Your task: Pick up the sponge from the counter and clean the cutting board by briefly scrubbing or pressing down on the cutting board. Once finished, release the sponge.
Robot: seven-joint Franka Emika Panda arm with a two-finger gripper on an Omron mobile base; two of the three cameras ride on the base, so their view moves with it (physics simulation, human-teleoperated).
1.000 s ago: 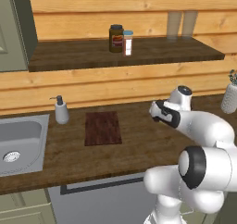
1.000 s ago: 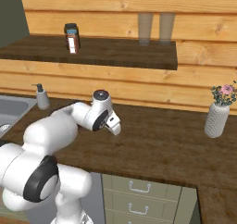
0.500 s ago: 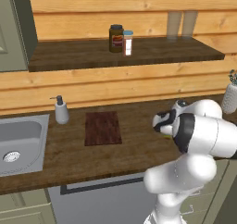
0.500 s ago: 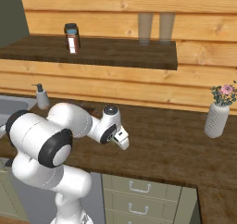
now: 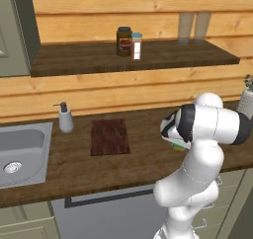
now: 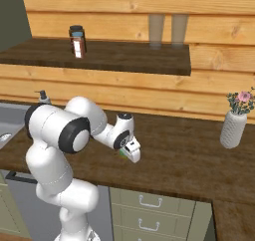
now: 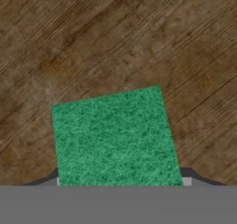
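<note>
Looks like the pick-up step; sponge [image 7: 115, 137] not lifted yet, lying flat on the worktop [image 5: 148, 159], green side up, well to the right of the cutting board [image 5: 109, 137]; jaws hanging right over the sponge, low and close, its sides ending at the two dark tips; cannot tell if open or closed on it. In the right base view, a bit of green peeking out under the gripper [image 6: 130, 152].

Next, probably: go straight down, squeeze the sponge by its sides, lift, then carry it left to the cutting board and press down.

Bare wood all the way between sponge and cutting board, so lots of room to move; soap bottle [image 5: 64, 118] just left of the cutting board, sink [image 5: 22, 151] further left; front edge of the worktop near the sponge, so no pushing it that way; vase [image 6: 234, 125] far to the right of the cutting board, out of the way.
</note>
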